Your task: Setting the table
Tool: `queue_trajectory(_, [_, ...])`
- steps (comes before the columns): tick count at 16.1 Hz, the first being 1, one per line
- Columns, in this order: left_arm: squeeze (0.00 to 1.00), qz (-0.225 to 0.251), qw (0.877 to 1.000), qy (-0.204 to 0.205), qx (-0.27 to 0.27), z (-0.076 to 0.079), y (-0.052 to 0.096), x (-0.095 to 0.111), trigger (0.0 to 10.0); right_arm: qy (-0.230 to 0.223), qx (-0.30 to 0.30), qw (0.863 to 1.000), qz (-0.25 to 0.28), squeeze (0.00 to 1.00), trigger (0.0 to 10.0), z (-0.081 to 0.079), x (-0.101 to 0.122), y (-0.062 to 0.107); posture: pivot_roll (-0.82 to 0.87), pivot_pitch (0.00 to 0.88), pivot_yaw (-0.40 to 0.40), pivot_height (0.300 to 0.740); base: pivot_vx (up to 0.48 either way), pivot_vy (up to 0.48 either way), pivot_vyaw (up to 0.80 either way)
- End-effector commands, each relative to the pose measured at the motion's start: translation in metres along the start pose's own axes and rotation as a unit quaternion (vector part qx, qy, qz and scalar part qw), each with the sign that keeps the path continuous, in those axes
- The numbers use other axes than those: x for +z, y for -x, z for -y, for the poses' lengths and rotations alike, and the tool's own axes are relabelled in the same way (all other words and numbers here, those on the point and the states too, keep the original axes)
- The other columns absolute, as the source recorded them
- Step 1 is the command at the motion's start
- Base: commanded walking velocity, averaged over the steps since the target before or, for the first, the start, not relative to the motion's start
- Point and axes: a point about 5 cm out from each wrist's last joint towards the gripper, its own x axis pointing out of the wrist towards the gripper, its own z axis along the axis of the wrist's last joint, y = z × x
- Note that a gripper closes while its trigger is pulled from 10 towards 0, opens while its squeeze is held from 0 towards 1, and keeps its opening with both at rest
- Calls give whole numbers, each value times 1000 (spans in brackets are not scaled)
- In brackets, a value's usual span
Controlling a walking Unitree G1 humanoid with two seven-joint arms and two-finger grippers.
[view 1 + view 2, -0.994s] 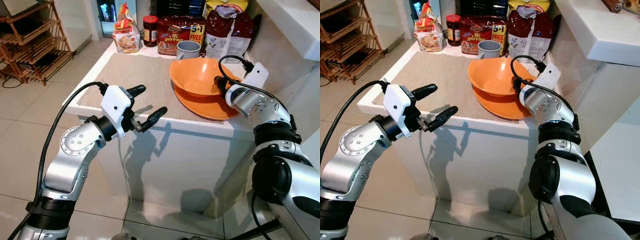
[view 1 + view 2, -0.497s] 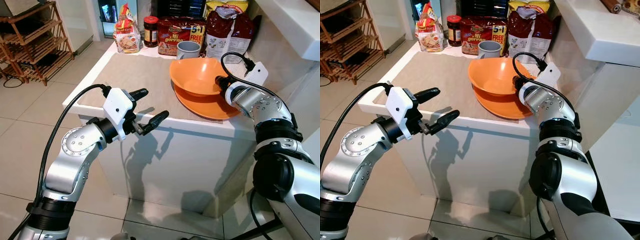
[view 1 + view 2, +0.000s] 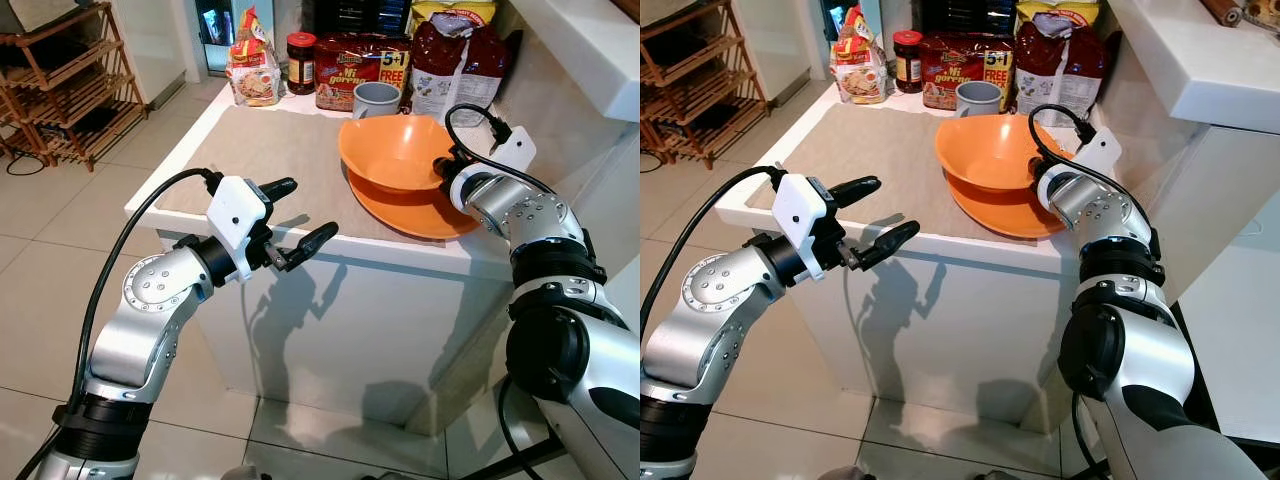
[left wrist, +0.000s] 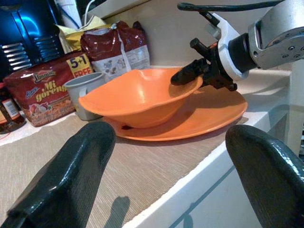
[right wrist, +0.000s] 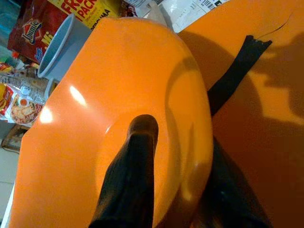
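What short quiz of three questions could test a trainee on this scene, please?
1. True or false: the right gripper grips the rim of the orange bowl.
2. On what does the bowl rest? A) grey mug B) orange plate C) wooden rack
3. Fill in: the left gripper is ____, at the near edge of the counter.

Key:
1. True; one finger is inside the rim, one outside.
2. B, the orange plate.
3. open; it holds nothing.

The right gripper (image 3: 1037, 172) grips the orange bowl (image 3: 985, 152), which rests on the orange plate (image 3: 1005, 213).
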Motion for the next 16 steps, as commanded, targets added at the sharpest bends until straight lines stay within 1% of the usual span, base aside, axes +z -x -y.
queue_trajectory(1, [0,3,1000,-8,-10,0,-2,4,10000,-10,6,1000,2,0,0,-3,2,1,92,0,-20,740,0,0,0])
queue_trajectory(4, [0,3,1000,-12,-6,-1,-2,4,10000,-25,23,999,4,0,0,-6,2,2,90,0,-18,740,0,0,0])
queue_trajectory(5, [0,3,1000,-15,-2,-1,-3,4,10000,-35,29,999,3,0,0,-7,1,3,89,0,-17,740,0,0,0])
queue_trajectory(6, [0,8,1000,-19,10,-3,-2,6,10000,-50,48,998,1,0,0,-11,1,5,88,0,-16,740,0,0,0])
queue_trajectory(7, [0,10,999,-23,37,-9,-1,7,10000,-55,67,996,-4,0,0,-15,-1,7,88,0,-16,740,0,0,0])
queue_trajectory(8, [0,-3,996,-32,78,-18,1,5,10000,-53,87,995,-9,0,0,-20,-5,11,84,0,-14,740,0,0,0])
queue_trajectory(9, [0,-10,994,-33,101,-23,3,4,10000,-52,95,994,-12,0,0,-22,-9,14,82,0,-14,740,0,0,0])
queue_trajectory(10, [0,-10,990,-31,137,-29,11,3,10000,-70,117,991,1,0,0,-25,-17,23,81,0,-13,740,0,0,0])
queue_trajectory(11, [0,-8,990,-29,141,-27,14,4,10000,-87,142,986,11,0,0,-29,-21,32,81,0,-13,740,0,0,0])
queue_trajectory(12, [0,-7,990,-27,141,-25,16,5,10000,-94,157,983,14,0,0,-32,-23,39,83,0,-14,740,0,0,0])
queue_trajectory(13, [0,-9,990,-27,140,-21,20,7,10000,-96,180,979,14,0,0,-34,-26,53,84,0,-12,740,0,0,0])
queue_trajectory(14, [0,-11,990,-28,141,-20,22,8,10000,-93,190,977,18,0,0,-35,-27,58,84,0,-12,740,0,0,0])
queue_trajectory(15, [0,-12,989,-26,143,-19,25,8,10000,-89,201,975,28,0,627,-36,-26,66,85,0,-10,740,0,0,0])
queue_trajectory(16, [0,-14,989,-24,146,-18,27,8,10000,-84,210,973,45,0,10000,-36,-26,76,85,0,-10,740,-285,0,0])
